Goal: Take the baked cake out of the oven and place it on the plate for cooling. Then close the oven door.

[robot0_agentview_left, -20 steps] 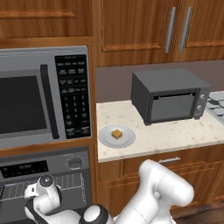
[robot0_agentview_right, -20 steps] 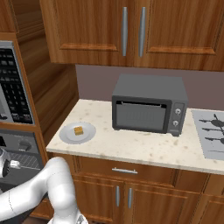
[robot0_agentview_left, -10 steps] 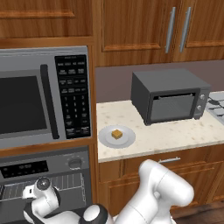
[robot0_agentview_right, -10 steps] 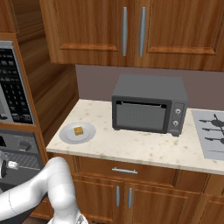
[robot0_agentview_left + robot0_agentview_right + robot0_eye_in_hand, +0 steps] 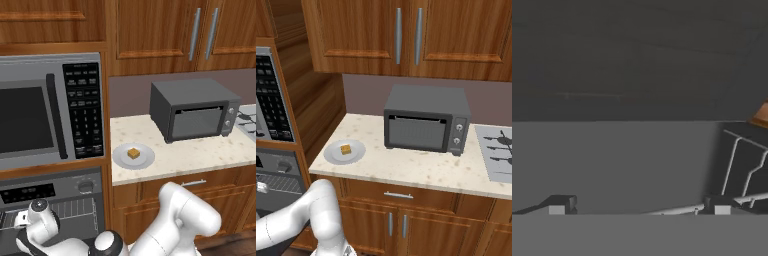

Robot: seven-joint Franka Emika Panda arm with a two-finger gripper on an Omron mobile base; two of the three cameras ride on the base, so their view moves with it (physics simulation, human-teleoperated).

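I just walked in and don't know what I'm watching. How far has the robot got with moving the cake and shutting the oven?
Done: the cake sits on the plate on the counter. In hand: the arm reaches low in front of the oven, whose wire racks show; the gripper is open and holds nothing. Left: shutting the oven door, which the racks in view suggest is not yet closed.

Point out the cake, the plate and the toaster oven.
cake (image 5: 133, 153), left base view, top face.
plate (image 5: 121, 159), left base view, bare left rim.
toaster oven (image 5: 416, 131), right base view, glass door.
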